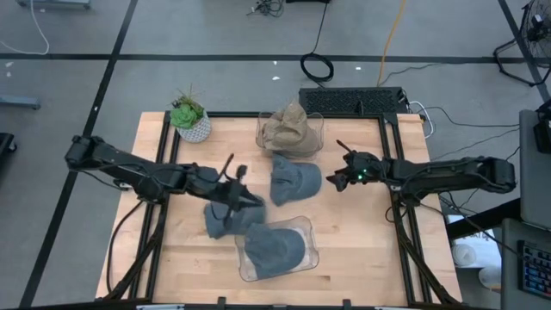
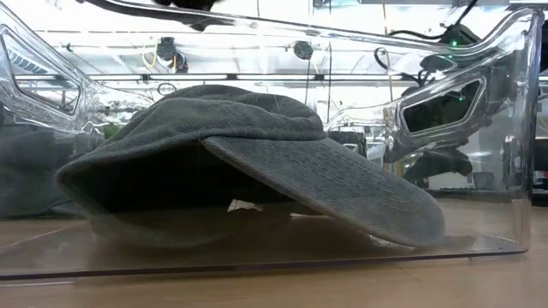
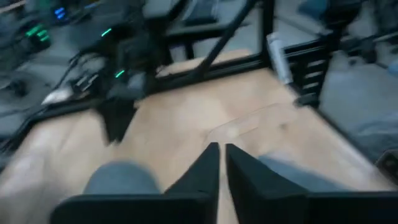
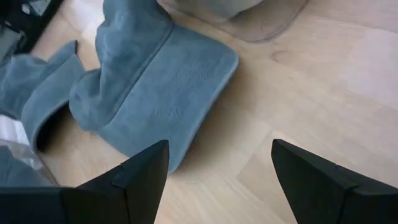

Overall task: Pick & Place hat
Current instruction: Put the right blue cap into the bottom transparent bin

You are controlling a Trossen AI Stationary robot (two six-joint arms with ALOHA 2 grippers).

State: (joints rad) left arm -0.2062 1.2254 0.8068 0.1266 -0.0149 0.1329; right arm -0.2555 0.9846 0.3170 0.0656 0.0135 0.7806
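Left gripper (image 1: 248,197) above grey hat (image 1: 225,217), fingers nearly pressed together, holding nothing; right gripper (image 1: 337,180) spread wide beside another cap (image 1: 294,180)

I can read no text, label, brand, number or sign on anything in front of me here.

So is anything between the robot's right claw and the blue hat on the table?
Nothing visible. The right end effector is open and hovers beside the blue hat, with only bare table between them.
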